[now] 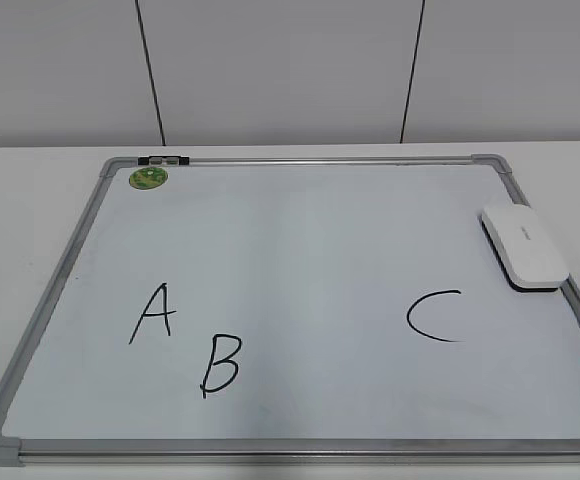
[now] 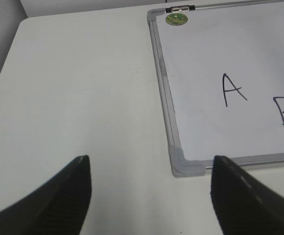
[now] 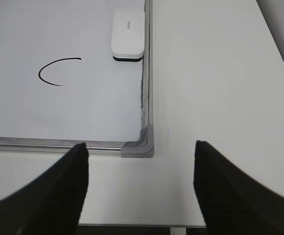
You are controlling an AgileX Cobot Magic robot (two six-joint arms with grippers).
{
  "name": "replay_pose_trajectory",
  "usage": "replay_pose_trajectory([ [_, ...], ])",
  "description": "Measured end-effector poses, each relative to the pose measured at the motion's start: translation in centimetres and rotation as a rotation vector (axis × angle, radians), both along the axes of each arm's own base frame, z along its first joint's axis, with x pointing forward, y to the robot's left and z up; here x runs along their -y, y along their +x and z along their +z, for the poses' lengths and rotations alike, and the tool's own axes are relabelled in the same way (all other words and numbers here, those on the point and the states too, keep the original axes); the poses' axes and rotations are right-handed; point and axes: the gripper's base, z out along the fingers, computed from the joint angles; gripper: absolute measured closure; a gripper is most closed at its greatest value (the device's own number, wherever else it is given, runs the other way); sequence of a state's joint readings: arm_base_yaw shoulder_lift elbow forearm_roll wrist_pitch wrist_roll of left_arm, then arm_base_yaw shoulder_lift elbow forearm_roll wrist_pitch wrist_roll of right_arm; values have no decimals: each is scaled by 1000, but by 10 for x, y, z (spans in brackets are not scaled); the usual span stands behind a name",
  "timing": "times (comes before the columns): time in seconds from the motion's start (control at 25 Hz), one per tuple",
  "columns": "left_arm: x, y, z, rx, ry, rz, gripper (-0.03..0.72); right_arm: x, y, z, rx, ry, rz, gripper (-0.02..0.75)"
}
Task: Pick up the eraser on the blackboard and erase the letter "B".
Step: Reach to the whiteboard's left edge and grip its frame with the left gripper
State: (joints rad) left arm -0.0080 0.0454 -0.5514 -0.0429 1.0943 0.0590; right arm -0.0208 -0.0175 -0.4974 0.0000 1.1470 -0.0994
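Resting eraser (image 1: 525, 247) on blackboard (image 1: 300, 250) right edge, letter "B" (image 1: 220, 366) unerased, left fingers (image 2: 78, 196) and right fingers (image 3: 73, 191) wide, empty

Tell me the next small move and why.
Probably reach the right gripper forward and slightly left toward the eraser. Its jaws stand open and empty near the blackboard's corner, and the eraser lies untouched by the right frame edge, beyond the "C". The letter "B" is still whole.
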Motion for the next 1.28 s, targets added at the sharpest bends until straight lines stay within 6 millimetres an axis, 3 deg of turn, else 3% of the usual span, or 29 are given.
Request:
replay_pose_trajectory([
  [0.2, 0, 29, 27, -33, -1, 3, 118, 0, 0, 0, 0, 0, 0, 237],
  [0.36, 1, 72, 39, -107, -8, 4, 118, 0, 0, 0, 0, 0, 0, 237],
  [0.6, 4, 147, 36, -261, -49, 2, 118, 0, 0, 0, 0, 0, 0, 237],
  [1.0, 5, 267, -2, -558, -55, 10, 133, 0, 0, 0, 0, 0, 0, 237],
  [1.28, 8, 326, -40, -719, -61, -16, 167, 0, 0, 0, 0, 0, 0, 237],
])
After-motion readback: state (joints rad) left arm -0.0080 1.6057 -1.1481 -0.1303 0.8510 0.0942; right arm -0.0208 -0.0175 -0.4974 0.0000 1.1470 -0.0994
